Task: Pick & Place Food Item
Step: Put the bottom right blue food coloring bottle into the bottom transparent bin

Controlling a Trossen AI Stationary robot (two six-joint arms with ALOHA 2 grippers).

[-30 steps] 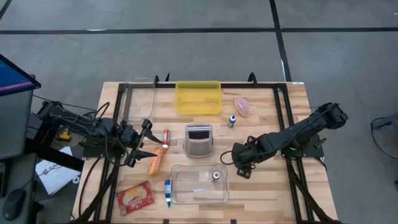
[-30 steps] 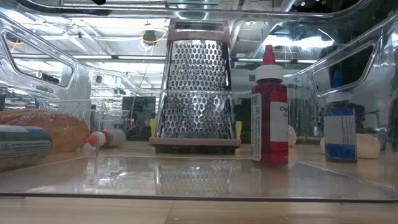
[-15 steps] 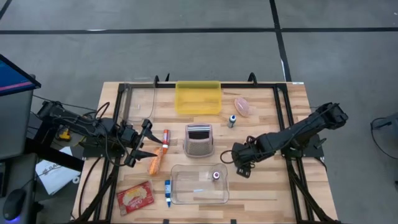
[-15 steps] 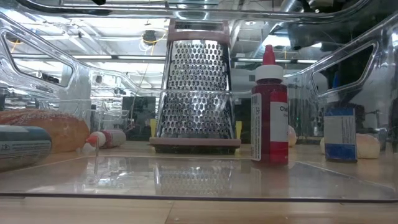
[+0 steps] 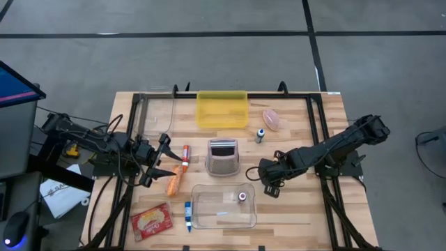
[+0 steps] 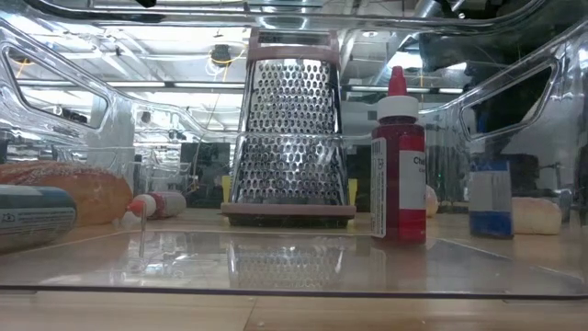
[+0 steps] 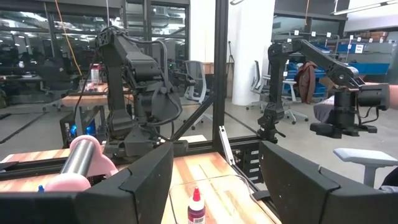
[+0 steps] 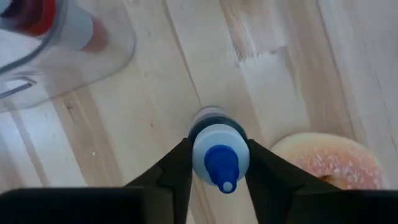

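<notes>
The right gripper (image 5: 267,183) is hovering over the wooden table (image 5: 300,216), beside the clear container (image 5: 224,207) that is holding a small red bottle (image 5: 242,196). Its wrist camera is looking down on a blue-capped bottle (image 8: 218,154) standing just beside a pink glazed doughnut (image 8: 329,162), right of the table's middle. The jaws are closing on that bottle. The left gripper (image 5: 162,164) is waiting at the table's left, jaws apart and holding nothing, near a bread roll (image 5: 174,183). A metal grater (image 5: 223,157) is standing mid-table.
</notes>
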